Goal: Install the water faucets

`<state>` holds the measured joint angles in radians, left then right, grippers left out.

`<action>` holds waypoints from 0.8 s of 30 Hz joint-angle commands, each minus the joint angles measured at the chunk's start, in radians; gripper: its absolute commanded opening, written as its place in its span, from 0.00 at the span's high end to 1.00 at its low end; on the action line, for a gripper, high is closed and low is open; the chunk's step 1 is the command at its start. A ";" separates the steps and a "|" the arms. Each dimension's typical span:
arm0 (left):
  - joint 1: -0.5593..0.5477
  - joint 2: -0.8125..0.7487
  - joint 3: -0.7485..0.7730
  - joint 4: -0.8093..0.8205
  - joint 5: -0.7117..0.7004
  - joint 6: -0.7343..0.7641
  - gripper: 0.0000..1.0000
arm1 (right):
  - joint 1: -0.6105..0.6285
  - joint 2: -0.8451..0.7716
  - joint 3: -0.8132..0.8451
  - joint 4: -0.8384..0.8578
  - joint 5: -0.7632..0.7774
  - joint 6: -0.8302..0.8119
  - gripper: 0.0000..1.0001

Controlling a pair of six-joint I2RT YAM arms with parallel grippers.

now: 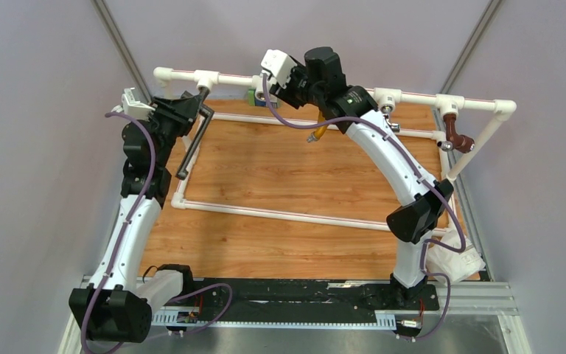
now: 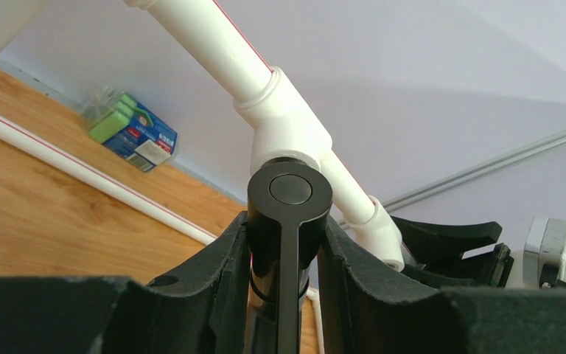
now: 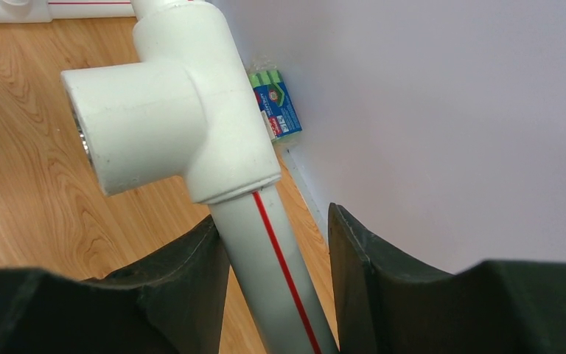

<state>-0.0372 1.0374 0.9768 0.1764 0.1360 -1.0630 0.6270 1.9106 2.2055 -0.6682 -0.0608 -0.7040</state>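
here, left jaws pinching black faucet (image 1: 194,144), long axis rear tee (image 1: 206,79) to near side, right jaws spread astride pipe (image 3: 265,251)

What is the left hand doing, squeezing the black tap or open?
The left hand is shut on the black tap: both fingers press its sides, right at the white pipe joint.

Most likely a robotics lab test cell: plain pale grey walls (image 1: 37,88) close around a wooden tabletop (image 1: 280,177) carrying a white plastic pipe frame (image 1: 287,214), with the left arm (image 1: 129,225) and right arm (image 1: 390,144) mounted at a metal rail (image 1: 479,299).
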 commanded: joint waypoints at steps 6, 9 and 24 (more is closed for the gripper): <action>0.017 -0.017 -0.009 0.156 -0.067 -0.020 1.00 | -0.018 -0.024 -0.056 0.065 0.012 0.270 1.00; 0.017 -0.023 -0.026 0.163 -0.075 -0.023 1.00 | -0.018 -0.024 -0.061 0.068 0.009 0.268 1.00; -0.029 -0.017 -0.083 0.356 -0.114 0.046 1.00 | -0.018 -0.024 -0.079 0.076 -0.027 0.271 1.00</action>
<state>-0.0364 1.0344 0.8658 0.3679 0.0769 -1.0702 0.6270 1.8900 2.1643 -0.6312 -0.0792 -0.6743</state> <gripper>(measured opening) 0.410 0.504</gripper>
